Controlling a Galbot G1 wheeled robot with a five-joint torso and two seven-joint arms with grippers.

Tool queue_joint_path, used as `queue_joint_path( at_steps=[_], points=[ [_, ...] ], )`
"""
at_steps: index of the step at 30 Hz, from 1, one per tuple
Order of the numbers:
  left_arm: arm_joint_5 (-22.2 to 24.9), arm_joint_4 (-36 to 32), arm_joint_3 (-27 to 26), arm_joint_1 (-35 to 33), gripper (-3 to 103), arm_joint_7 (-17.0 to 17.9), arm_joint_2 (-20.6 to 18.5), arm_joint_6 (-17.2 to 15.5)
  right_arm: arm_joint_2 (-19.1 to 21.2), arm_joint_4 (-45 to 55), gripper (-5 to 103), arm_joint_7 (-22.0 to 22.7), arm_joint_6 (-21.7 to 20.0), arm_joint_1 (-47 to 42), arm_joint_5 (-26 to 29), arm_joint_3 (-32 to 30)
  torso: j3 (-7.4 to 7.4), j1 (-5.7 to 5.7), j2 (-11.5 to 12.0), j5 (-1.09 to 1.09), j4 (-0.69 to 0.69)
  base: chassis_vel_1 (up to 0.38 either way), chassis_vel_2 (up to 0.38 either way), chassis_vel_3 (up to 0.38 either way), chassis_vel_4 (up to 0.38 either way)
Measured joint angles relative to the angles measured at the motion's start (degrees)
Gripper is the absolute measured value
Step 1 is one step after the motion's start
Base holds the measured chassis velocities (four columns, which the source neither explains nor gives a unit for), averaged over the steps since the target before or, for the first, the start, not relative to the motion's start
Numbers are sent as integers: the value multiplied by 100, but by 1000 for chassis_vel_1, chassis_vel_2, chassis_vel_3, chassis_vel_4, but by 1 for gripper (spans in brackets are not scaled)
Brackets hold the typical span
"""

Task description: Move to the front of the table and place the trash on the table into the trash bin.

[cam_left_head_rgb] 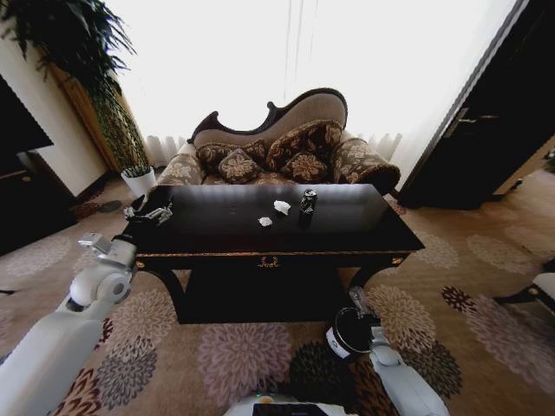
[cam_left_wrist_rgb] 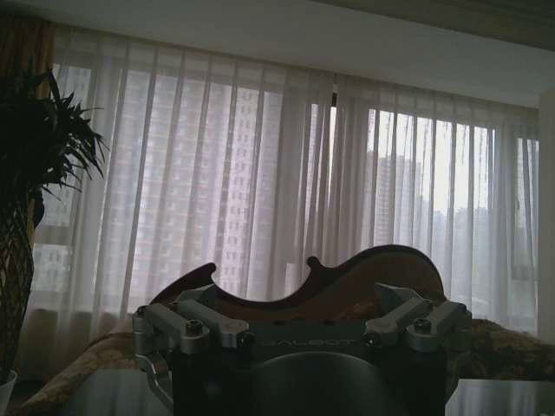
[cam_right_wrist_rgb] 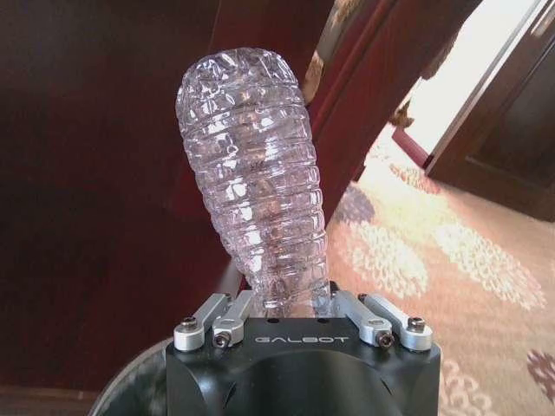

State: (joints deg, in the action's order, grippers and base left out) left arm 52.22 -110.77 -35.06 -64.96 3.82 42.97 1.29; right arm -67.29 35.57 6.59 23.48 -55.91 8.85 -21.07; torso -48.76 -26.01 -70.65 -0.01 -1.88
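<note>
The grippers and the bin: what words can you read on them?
"GALBOT" on the right gripper, which holds a crushed clear bottle.
"GALBOT", faint, on the left gripper.
The white label on the trash bin: too small to read.

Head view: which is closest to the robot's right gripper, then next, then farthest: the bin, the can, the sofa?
1. Bin, on the carpet right beside the right gripper.
2. Can, up on the table.
3. Sofa, behind the table.
</note>
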Motion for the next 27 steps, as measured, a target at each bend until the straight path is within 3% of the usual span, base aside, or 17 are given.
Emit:
queue_joint_path(
  at_steps=[7,9,16,24,25,27],
  points=[
    [0,-3,3,2,100,1,-2,-3,-209,-49,24,-18,102,-59,-292,-208,0,0,0,1,2,0,0,0,0],
    [1,-3,4,2,100,1,-3,-4,-211,-47,29,-21,102,-72,-298,-218,0,0,0,-1,1,0,0,0,0],
    [4,-8,7,2,100,1,-5,-6,-255,32,62,-35,64,-162,-296,-295,0,1,-1,-1,1,0,0,0,0],
    [5,-8,7,2,100,1,-6,-7,-395,241,83,-59,-1,-256,-331,-315,0,1,-2,0,2,0,0,0,0],
    [5,-8,8,2,100,1,-6,-6,-410,261,93,-59,-6,-263,-349,-326,1,1,-1,0,2,0,0,0,0],
    [5,-8,8,3,100,1,-6,-7,-417,280,97,-59,-8,-273,-360,-331,1,1,-1,-1,2,0,0,0,0]
  ],
)
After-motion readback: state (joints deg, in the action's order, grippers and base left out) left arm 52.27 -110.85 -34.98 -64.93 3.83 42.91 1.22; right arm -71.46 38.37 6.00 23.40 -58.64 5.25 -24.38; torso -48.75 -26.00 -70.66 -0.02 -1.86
